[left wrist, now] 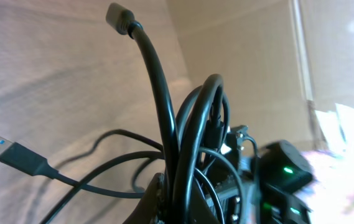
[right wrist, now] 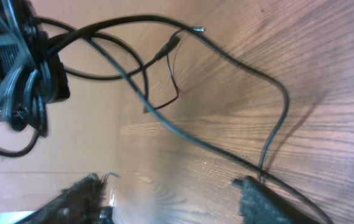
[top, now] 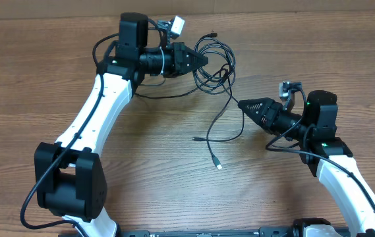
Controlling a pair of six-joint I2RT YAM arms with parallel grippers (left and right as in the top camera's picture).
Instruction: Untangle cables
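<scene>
The cables [top: 215, 64] are thin black cords tangled in loops at the upper middle of the wooden table. Strands trail down to loose plug ends [top: 219, 166] near the table's middle. My left gripper [top: 201, 60] is shut on the bundle at its left side. In the left wrist view several cords [left wrist: 192, 137] rise from between the fingers [left wrist: 178, 198], with a blue-tipped USB plug [left wrist: 4, 153] hanging left. My right gripper [top: 241, 103] is open and empty, just right of a trailing strand. In its wrist view [right wrist: 164, 190] one cord [right wrist: 270, 140] passes by the right finger.
The wooden table [top: 141, 151] spreads below the tangle. Thicker black wires run along both arms [top: 101, 99]. The left arm's base [top: 68, 178] stands at the lower left and the right arm [top: 345, 178] at the lower right.
</scene>
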